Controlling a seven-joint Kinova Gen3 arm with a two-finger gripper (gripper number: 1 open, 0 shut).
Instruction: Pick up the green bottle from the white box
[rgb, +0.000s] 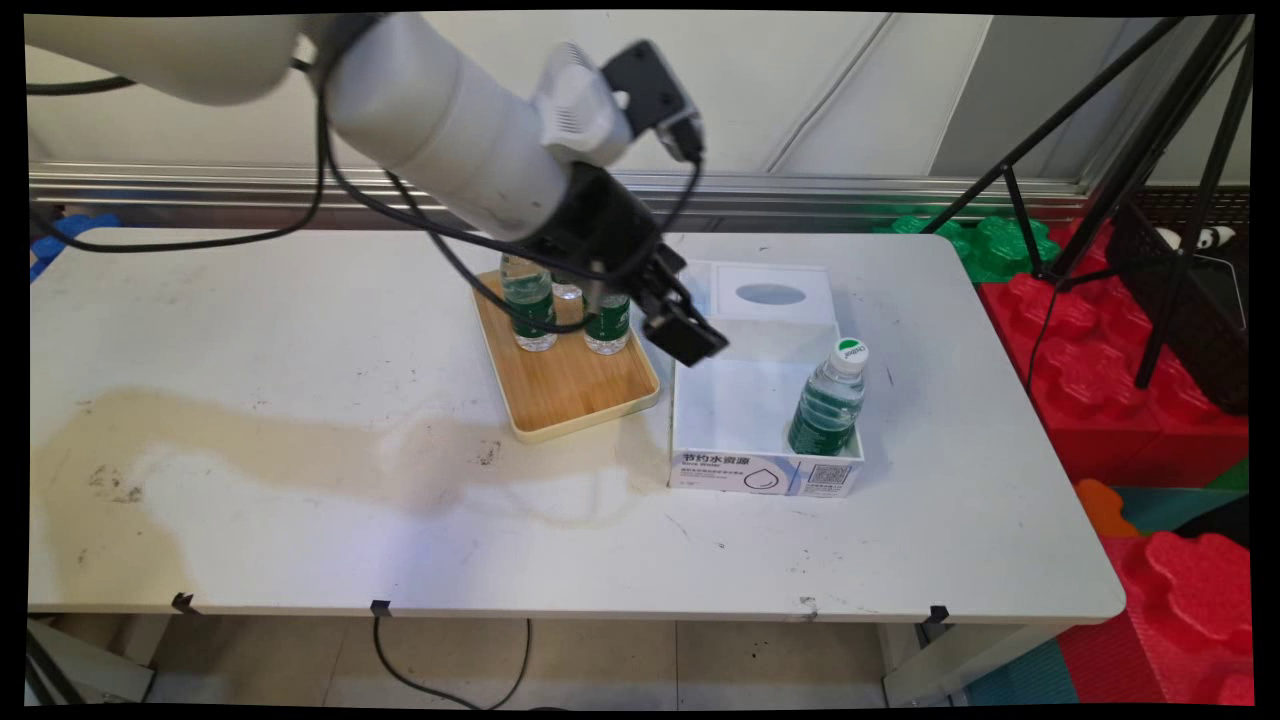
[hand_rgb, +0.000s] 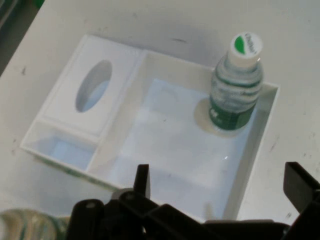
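The tool (rgb: 685, 325) is seen spread and empty, hanging over the white box (rgb: 700, 420) at its 9 o'clock wall. One bottle (rgb: 828, 398) stands in the box's 4 o'clock corner; three bottles (rgb: 528, 305) wait on the wooden tray (rgb: 575, 385) at the tool's 9 o'clock.

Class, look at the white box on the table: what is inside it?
Inside the white box, one water bottle stands upright in a near corner. The rest of the floor looks bare; the hand covers a far corner in the main view.
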